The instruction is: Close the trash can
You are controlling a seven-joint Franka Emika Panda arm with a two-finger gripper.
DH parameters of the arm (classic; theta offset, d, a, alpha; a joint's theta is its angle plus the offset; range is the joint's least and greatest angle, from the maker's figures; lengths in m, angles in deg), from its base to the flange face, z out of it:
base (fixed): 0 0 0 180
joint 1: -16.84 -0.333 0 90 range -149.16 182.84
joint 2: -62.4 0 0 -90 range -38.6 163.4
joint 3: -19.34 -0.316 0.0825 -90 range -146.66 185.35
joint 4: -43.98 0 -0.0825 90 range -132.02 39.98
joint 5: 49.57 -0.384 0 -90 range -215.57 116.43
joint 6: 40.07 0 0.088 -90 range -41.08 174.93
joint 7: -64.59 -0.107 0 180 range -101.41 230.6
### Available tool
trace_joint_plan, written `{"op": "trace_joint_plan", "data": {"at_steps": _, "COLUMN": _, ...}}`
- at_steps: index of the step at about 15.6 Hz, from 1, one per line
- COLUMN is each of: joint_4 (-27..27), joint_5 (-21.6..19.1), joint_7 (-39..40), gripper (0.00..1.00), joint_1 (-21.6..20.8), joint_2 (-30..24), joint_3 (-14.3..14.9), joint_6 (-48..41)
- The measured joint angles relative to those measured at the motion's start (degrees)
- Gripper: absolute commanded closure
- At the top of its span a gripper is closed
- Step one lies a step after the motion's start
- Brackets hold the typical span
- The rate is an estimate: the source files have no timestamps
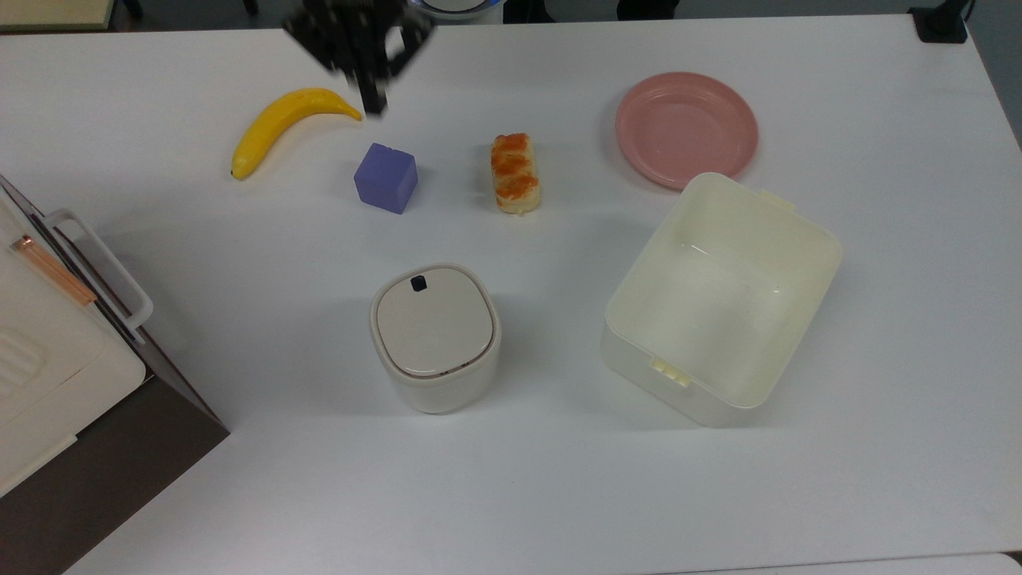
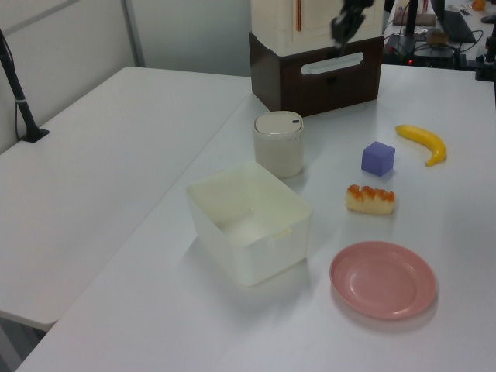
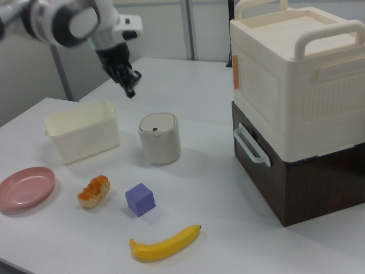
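Observation:
The trash can [image 1: 435,335] is a small cream-white bin standing at mid-table. Its beige lid [image 1: 433,323] lies flat on top, with the dark button [image 1: 417,283] showing. It stands upright in the left view [image 2: 279,143] and in the right view [image 3: 159,137]. My gripper [image 1: 372,102] is raised high and well away from the can, near the top view's upper edge beside the banana's tip. Its fingers are together and hold nothing. It hangs in the air in the right view [image 3: 131,92] and in front of the stacked box in the left view [image 2: 339,43].
A banana [image 1: 279,120], a purple cube [image 1: 386,177] and a piece of bread [image 1: 515,172] lie behind the can. A pink plate [image 1: 685,128] and a lidless cream tub [image 1: 639,363] sit at the top view's right. A cream-and-brown stacked box [image 1: 48,335] stands at the top view's left.

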Motion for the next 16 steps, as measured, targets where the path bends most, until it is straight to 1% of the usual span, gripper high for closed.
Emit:
{"op": "trace_joint_plan", "data": {"at_steps": 1, "joint_4": 0.05, "joint_5": -0.10, "joint_7": 1.39, "gripper": 0.81, "joint_1": 0.23, "joint_2": -2.17, "joint_3": 0.66, "joint_6": -4.02}}
{"op": "trace_joint_plan", "data": {"at_steps": 2, "joint_4": 0.01, "joint_5": -0.10, "joint_7": 2.55, "gripper": 0.46, "joint_1": 0.26, "joint_2": -4.24, "joint_3": 1.34, "joint_6": -8.01}}
{"op": "trace_joint_plan", "data": {"at_steps": 3, "joint_4": -0.06, "joint_5": -0.10, "joint_7": 3.32, "gripper": 0.03, "joint_1": 0.27, "joint_2": -5.89, "joint_3": 1.79, "joint_6": -11.24}}
{"op": "trace_joint_plan", "data": {"at_steps": 4, "joint_4": -0.16, "joint_5": -0.10, "joint_7": 3.62, "gripper": 0.00, "joint_1": 0.27, "joint_2": -7.16, "joint_3": 1.99, "joint_6": -13.35}}
{"op": "trace_joint_plan", "data": {"at_steps": 6, "joint_4": -0.35, "joint_5": 0.27, "joint_7": 3.75, "gripper": 0.00, "joint_1": 0.25, "joint_2": -8.54, "joint_3": 1.99, "joint_6": -14.96}}
{"op": "trace_joint_plan", "data": {"at_steps": 11, "joint_4": -1.18, "joint_5": 1.88, "joint_7": 4.31, "gripper": 0.00, "joint_1": 0.28, "joint_2": -9.01, "joint_3": 1.99, "joint_6": -15.19}}
{"op": "trace_joint_plan", "data": {"at_steps": 16, "joint_4": -1.33, "joint_5": 1.96, "joint_7": 4.87, "gripper": 0.00, "joint_1": 3.51, "joint_2": -9.19, "joint_3": 2.20, "joint_6": -14.10}}
